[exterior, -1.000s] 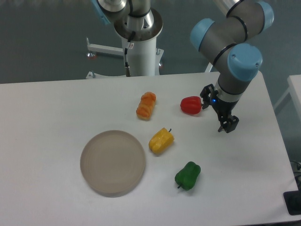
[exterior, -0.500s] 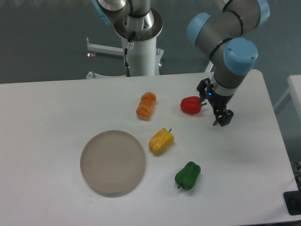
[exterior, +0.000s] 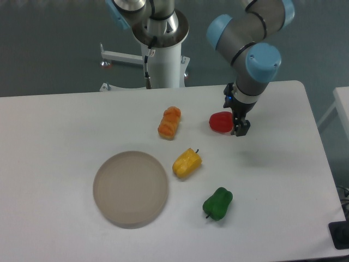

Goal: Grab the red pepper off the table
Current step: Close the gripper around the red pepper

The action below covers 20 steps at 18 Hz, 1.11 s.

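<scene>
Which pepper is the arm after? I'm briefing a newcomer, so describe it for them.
On the white table, find the gripper near the far right side. The red pepper lies right beside it, right of the orange pepper. It is the only red one.

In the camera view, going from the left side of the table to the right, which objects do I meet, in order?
plate → orange pepper → yellow pepper → green pepper. The red pepper and the gripper lie in about the same stretch as the green pepper, so I leave them out.
</scene>
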### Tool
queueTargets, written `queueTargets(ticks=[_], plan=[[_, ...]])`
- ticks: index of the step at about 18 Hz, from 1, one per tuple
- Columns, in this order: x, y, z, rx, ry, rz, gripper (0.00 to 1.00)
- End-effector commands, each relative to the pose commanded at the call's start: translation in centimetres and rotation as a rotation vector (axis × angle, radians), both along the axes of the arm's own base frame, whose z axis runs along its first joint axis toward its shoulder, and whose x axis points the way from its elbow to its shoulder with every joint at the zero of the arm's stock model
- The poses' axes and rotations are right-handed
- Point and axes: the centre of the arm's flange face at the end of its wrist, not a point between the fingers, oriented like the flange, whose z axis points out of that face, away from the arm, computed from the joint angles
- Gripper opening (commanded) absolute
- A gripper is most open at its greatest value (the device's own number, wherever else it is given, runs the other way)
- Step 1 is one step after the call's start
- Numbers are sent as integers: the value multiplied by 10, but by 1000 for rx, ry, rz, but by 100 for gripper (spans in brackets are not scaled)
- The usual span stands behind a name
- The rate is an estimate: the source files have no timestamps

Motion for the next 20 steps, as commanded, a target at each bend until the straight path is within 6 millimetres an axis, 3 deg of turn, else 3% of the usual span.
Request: queueTargets(ticks=[3,15,17,19,20], plan=[[6,-5,-10,-12,-19,-24,100],[1,-17,-35,22,8,-10,99],[0,-17,-36,21,7,-8,64],[0,-17,-35,22,8,-7,44],[-1,-16,-34,23,11,-5,42]])
